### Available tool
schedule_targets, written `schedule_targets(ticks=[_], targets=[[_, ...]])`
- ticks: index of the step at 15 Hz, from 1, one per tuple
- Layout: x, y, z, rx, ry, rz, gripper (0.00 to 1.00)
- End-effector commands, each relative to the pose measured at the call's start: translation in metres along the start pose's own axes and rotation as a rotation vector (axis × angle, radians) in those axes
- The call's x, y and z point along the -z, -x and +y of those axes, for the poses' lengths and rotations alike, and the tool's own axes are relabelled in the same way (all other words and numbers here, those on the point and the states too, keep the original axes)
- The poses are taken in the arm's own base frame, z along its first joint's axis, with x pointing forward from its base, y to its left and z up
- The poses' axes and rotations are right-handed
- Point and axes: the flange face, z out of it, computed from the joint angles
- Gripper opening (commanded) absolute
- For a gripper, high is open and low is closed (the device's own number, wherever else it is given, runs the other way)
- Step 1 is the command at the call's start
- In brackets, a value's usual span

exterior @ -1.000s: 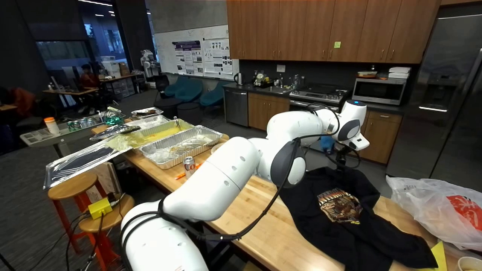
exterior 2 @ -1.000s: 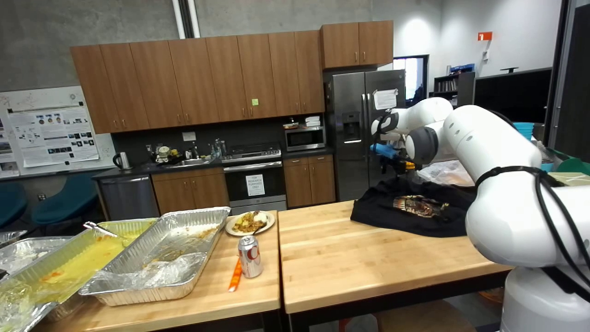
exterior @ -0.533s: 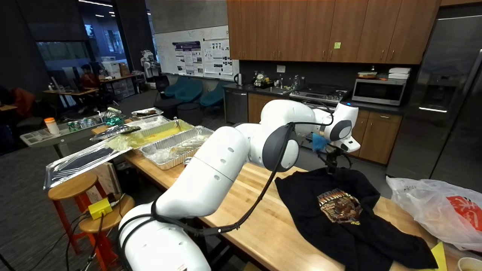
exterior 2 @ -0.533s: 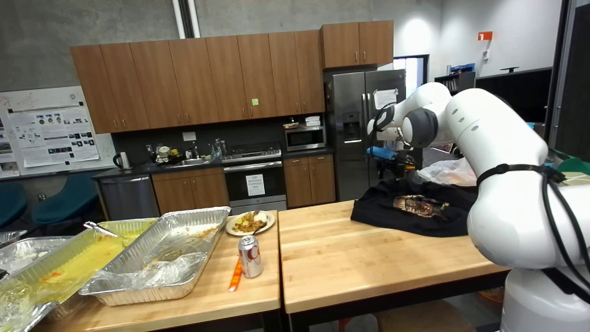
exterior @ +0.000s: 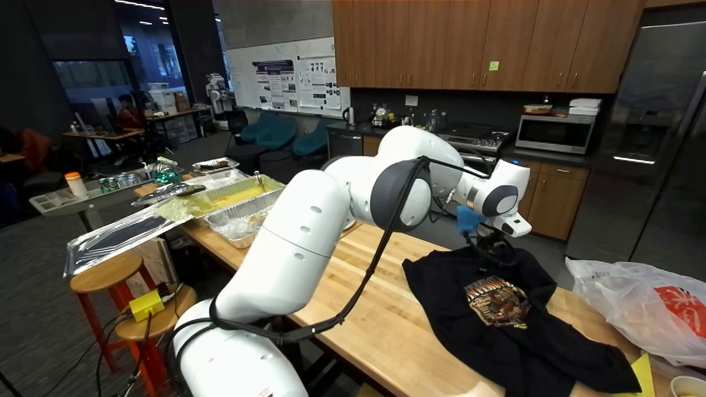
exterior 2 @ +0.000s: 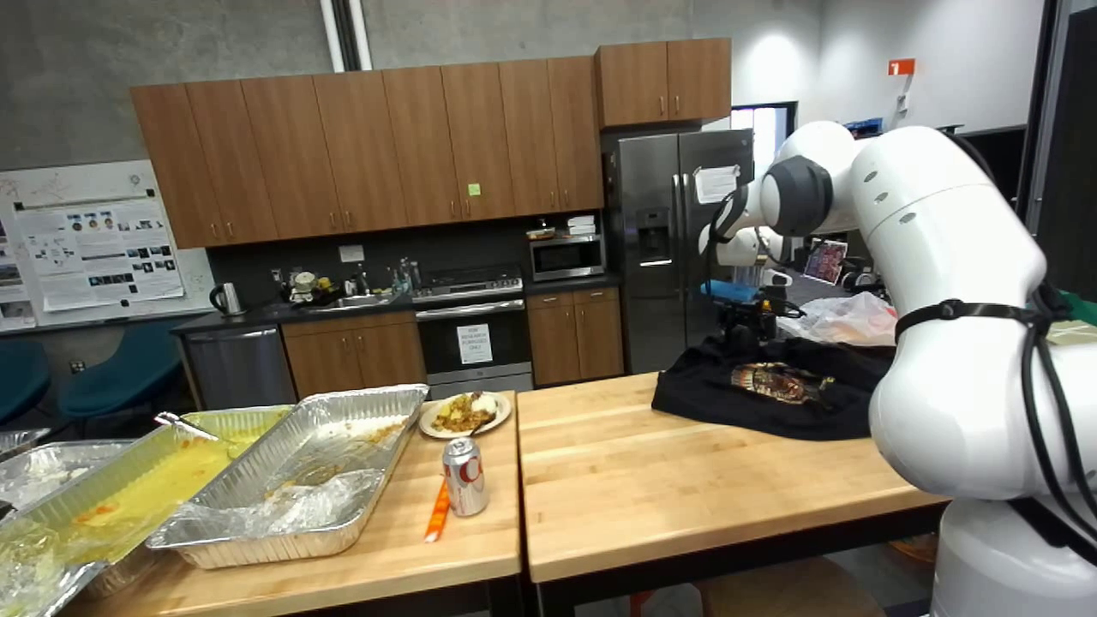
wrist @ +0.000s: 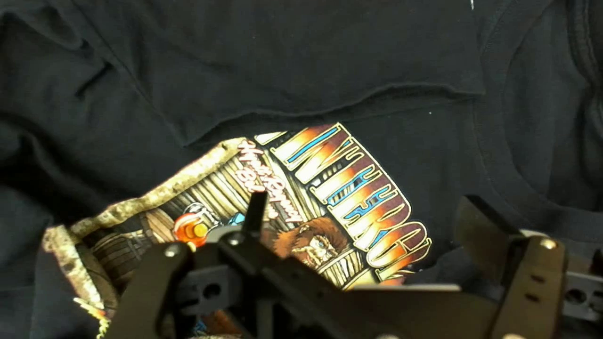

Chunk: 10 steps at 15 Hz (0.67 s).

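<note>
The gripper (wrist: 365,207) has its two fingers (wrist: 485,230) spread well apart. Directly beneath it a black shirt (exterior: 529,347) lies over a wooden table (exterior: 380,336); the gripper is held above the cloth, not touching it. Under and between the fingers, the shirt's colourful print (wrist: 311,197) shows large lettering, and ahead of them in the wrist view a flap (wrist: 306,56) of black cloth runs alongside it. Off to the gripper's side, near the shirt, sits a white plastic bag (exterior: 640,309) with red markings. Farther from the gripper are a yellow sheet (exterior: 643,375) and a cup (exterior: 686,379). Well apart from the gripper, in an exterior view, stand a plate (exterior 2: 428,420) of food, a foil tray (exterior 2: 283,544) and a silver can (exterior 2: 465,477).
</note>
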Motion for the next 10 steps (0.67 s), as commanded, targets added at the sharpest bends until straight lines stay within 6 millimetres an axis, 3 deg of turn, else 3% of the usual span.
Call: schedule_targets(ticks=[1, 5, 10], targets=[[0.003, -0.001, 0.003, 0.000, -0.001, -0.002, 1.00], [0.005, 0.004, -0.001, -0.014, -0.020, 0.001, 1.00], [0.010, 0.031, -0.031, -0.111, -0.126, 0.061, 1.00]])
